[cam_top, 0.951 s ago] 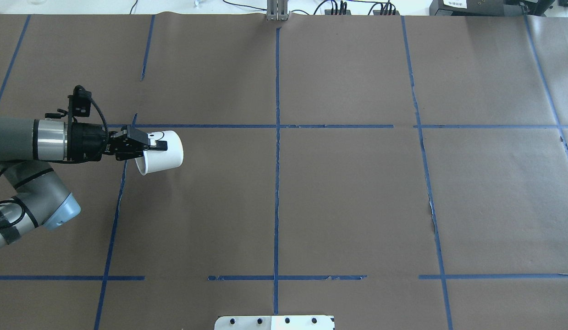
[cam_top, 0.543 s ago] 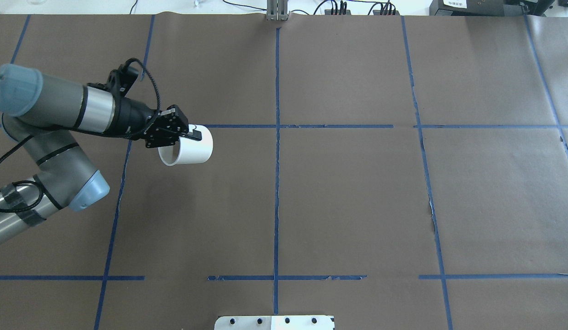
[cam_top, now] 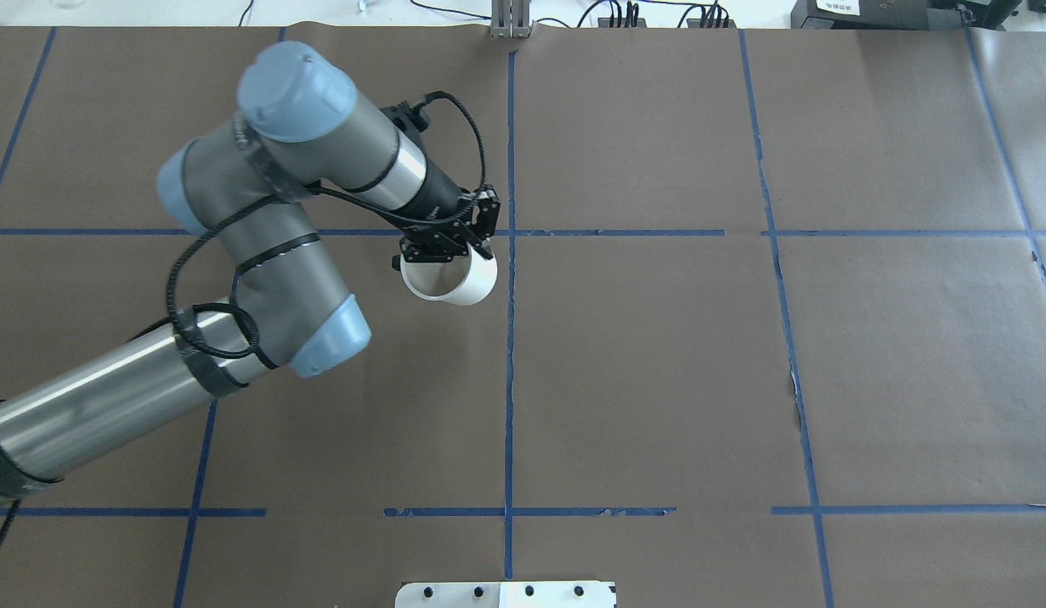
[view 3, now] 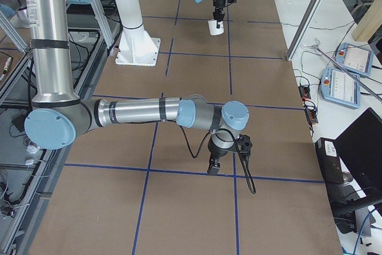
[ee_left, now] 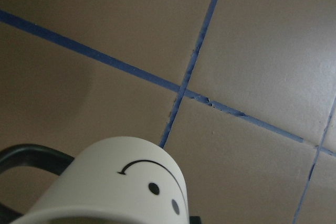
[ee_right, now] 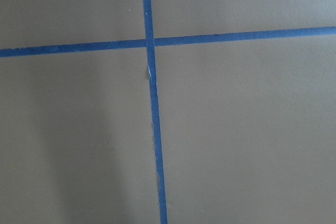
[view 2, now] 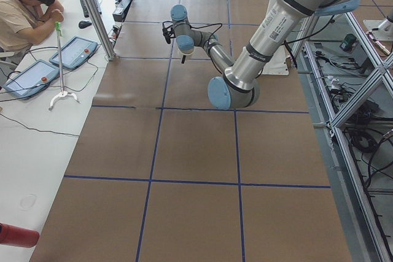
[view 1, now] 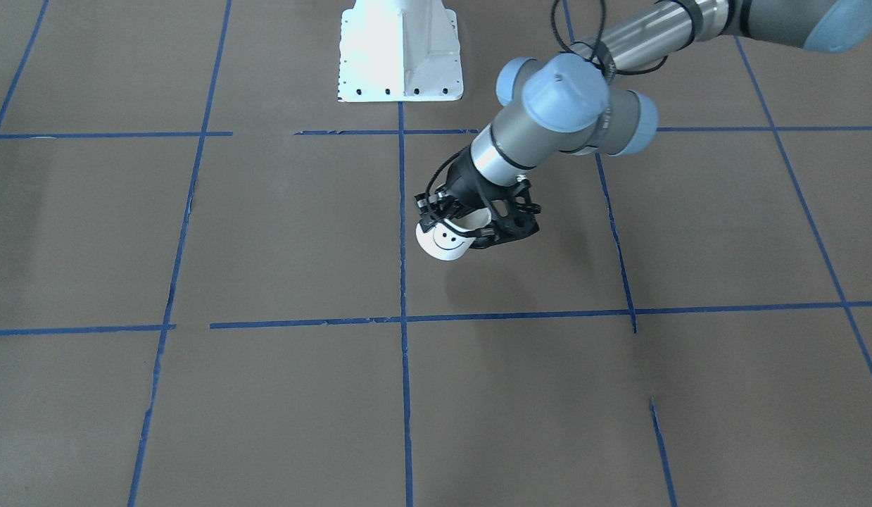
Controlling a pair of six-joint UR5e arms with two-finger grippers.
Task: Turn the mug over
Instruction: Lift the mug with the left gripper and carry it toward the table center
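The white mug [cam_top: 451, 279] with a black smiley face [view 1: 446, 243] hangs tilted above the brown table, just left of the centre tape line. Its opening faces up and toward the robot. My left gripper [cam_top: 452, 246] is shut on the mug's rim and holds it from the far side. In the left wrist view the mug [ee_left: 121, 187] fills the lower left, with its black handle [ee_left: 26, 158] at the edge. The mug also shows in the exterior right view [view 3: 213, 27]. My right gripper [view 3: 216, 164] shows only in the exterior right view, open and well above the table.
The table is covered in brown paper with a grid of blue tape lines [cam_top: 510, 355]. The white robot base plate [view 1: 400, 53] stands at the robot's edge. An operator [view 2: 24, 4] sits by tablets beyond the far edge.
My left arm has swung right toward the centre line with the mug in its grip. The mug has turned from lying sideways to its opening facing up.
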